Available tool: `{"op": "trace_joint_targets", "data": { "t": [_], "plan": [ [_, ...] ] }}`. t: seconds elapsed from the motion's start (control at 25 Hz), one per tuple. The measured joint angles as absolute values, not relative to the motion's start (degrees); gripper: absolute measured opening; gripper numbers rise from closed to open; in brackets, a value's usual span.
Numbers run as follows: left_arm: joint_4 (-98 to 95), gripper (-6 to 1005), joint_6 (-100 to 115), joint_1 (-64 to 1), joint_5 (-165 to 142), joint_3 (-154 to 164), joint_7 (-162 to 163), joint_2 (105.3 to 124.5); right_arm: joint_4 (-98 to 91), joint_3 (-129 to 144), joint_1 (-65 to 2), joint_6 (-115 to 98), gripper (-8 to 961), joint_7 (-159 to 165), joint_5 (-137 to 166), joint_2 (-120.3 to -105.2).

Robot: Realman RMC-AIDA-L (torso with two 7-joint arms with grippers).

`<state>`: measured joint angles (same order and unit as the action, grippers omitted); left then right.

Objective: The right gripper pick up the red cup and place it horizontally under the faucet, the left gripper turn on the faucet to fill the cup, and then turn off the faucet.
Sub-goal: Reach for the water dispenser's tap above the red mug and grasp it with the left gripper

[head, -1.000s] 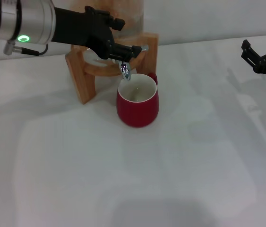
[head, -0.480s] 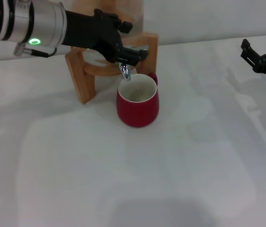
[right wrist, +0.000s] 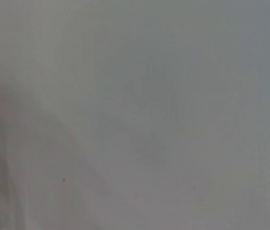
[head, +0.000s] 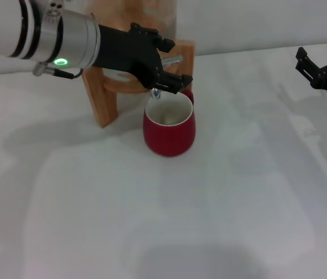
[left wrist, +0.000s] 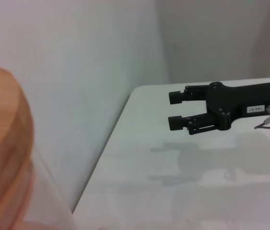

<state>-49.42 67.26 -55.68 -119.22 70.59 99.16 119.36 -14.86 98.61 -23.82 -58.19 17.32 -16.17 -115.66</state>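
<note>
**Q:** Fingers first: how do they stand on each claw?

**R:** On the left gripper (head: pixel 172 78), the black fingers sit at the faucet (head: pixel 155 91), just above the cup's rim in the upper middle of the head view. They crowd over the chrome closely, but they are wide open and do not pinch the lever. On the right gripper (head: pixel 321 64), at the right edge of the head view, the two fingers stand spread apart with nothing between them; the left wrist view shows the same claw (left wrist: pixel 178 110) with a clear gap between its round pads.

**Q:** Now go from the biggest thing down.

**R:** The white table (head: pixel 169 221) fills most of the head view. Next comes the left arm (head: pixel 41 36), white and silver with black bands and a green light, reaching in from the upper left. Behind it stands the wooden stand (head: pixel 100 99), upper left of centre, carrying the glass dispenser (head: pixel 151 20) at the top edge. The left wrist view catches a curved wooden part (left wrist: pixel 3 139) at its left side.

**Q:** And the red cup?

**R:** The red cup (head: pixel 169 131) stands upright on the table, a little above and left of centre, right in front of the stand, with its white inside facing up. Its handle (head: pixel 187 96) points away toward the stand's right leg. The spout hangs directly over the cup's opening, close to the rim.

**Q:** Anything from the right wrist view?

**R:** Only a blank pale grey surface.
</note>
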Motion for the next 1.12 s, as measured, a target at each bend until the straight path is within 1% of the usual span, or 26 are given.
{"op": "trace_joint_targets", "data": {
  "t": [1.12],
  "plan": [
    [-48.86,824,64.47,-56.55,-119.94,72.24,98.92,119.36,-14.95,98.59,-24.00,-58.28,830,17.36,-16.17,-115.48]
  ]
}}
